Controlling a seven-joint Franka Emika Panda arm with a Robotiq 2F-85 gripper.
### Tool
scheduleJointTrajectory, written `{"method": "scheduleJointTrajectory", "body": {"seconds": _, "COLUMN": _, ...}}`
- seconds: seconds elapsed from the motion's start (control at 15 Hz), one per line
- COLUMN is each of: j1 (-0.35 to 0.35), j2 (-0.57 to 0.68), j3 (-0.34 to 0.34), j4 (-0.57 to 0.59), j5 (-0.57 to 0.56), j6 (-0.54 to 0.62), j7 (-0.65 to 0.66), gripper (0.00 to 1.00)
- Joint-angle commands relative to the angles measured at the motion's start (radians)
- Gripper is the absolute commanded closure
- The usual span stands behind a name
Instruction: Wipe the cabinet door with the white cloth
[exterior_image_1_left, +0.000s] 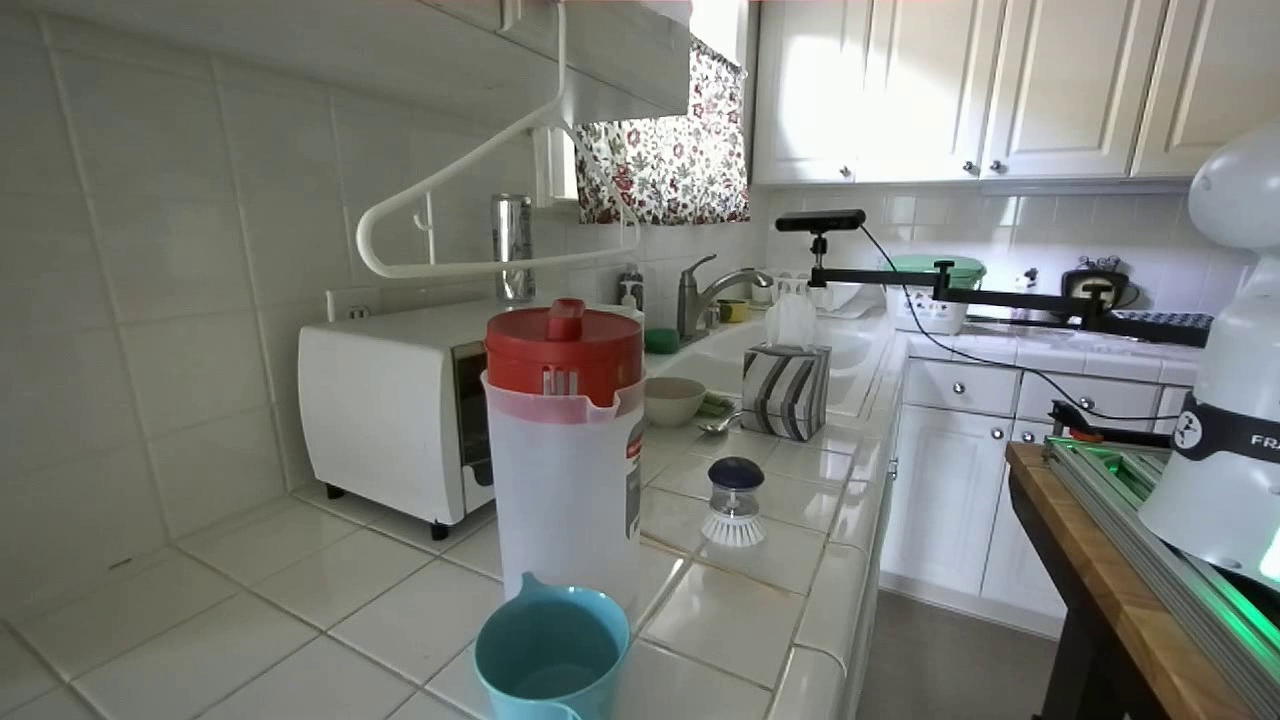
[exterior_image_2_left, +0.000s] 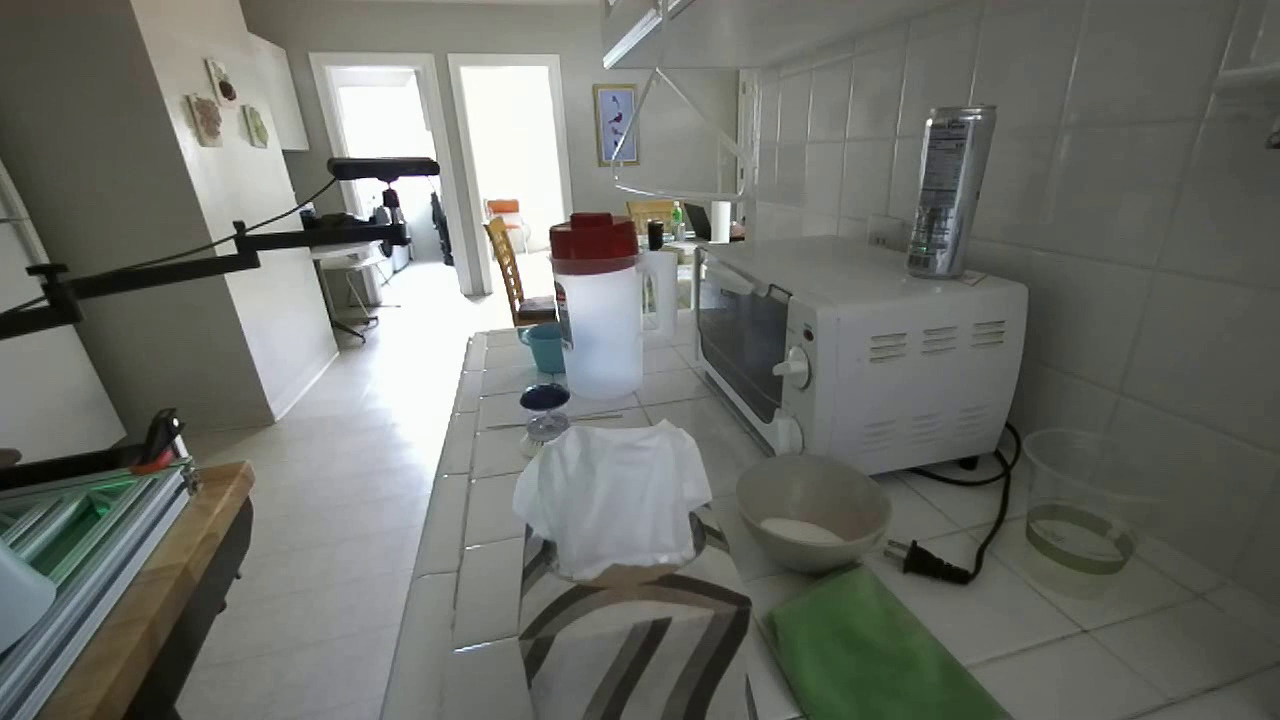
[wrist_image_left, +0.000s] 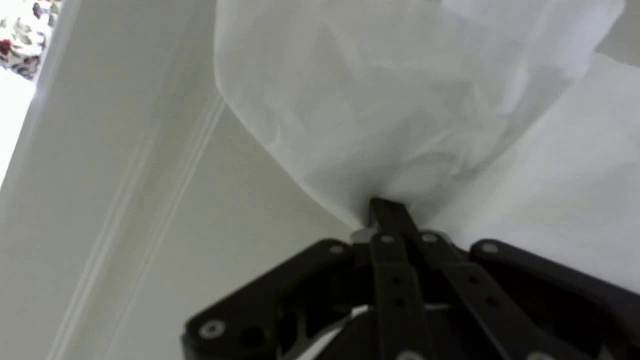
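Observation:
In the wrist view my gripper (wrist_image_left: 392, 215) is shut on the white cloth (wrist_image_left: 390, 100), pinching it near its lower edge. The cloth is thin and creased and spreads out beyond the fingertips to the top and right. Behind it lies the pale cabinet door (wrist_image_left: 250, 190), with a raised moulding line running along its left part. The cloth is against or very close to the door; I cannot tell if it presses on it. My gripper is out of view in both exterior views. An upper cabinet (exterior_image_1_left: 610, 60) shows at the top of an exterior view.
A white hanger (exterior_image_1_left: 500, 268) hangs below the upper cabinet. On the counter stand a toaster oven (exterior_image_1_left: 390, 400) with a can (exterior_image_1_left: 512, 245) on top, a red-lidded pitcher (exterior_image_1_left: 565, 480), a blue cup (exterior_image_1_left: 550, 650), a brush (exterior_image_1_left: 735, 490) and a tissue box (exterior_image_1_left: 785, 395).

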Motion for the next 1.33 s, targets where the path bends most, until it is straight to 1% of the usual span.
{"method": "scheduleJointTrajectory", "body": {"seconds": 0.0, "j1": 0.041, "j2": 0.046, "j3": 0.018, "j4": -0.024, "j5": 0.034, "j6": 0.003, "j7": -0.051, "gripper": 1.0}}
{"method": "scheduleJointTrajectory", "body": {"seconds": 0.2, "j1": 0.041, "j2": 0.074, "j3": 0.062, "j4": -0.002, "j5": 0.023, "j6": 0.003, "j7": -0.062, "gripper": 1.0}}
{"method": "scheduleJointTrajectory", "body": {"seconds": 0.4, "j1": 0.01, "j2": 0.079, "j3": 0.115, "j4": 0.04, "j5": 0.015, "j6": -0.014, "j7": -0.072, "gripper": 1.0}}
{"method": "scheduleJointTrajectory", "body": {"seconds": 0.6, "j1": -0.007, "j2": 0.078, "j3": 0.139, "j4": 0.07, "j5": 0.01, "j6": -0.022, "j7": -0.074, "gripper": 1.0}}
{"method": "scheduleJointTrajectory", "body": {"seconds": 0.87, "j1": -0.01, "j2": 0.076, "j3": 0.135, "j4": 0.099, "j5": -0.003, "j6": -0.053, "j7": -0.075, "gripper": 1.0}}
{"method": "scheduleJointTrajectory", "body": {"seconds": 1.27, "j1": -0.002, "j2": 0.061, "j3": 0.099, "j4": 0.14, "j5": -0.017, "j6": -0.081, "j7": -0.077, "gripper": 1.0}}
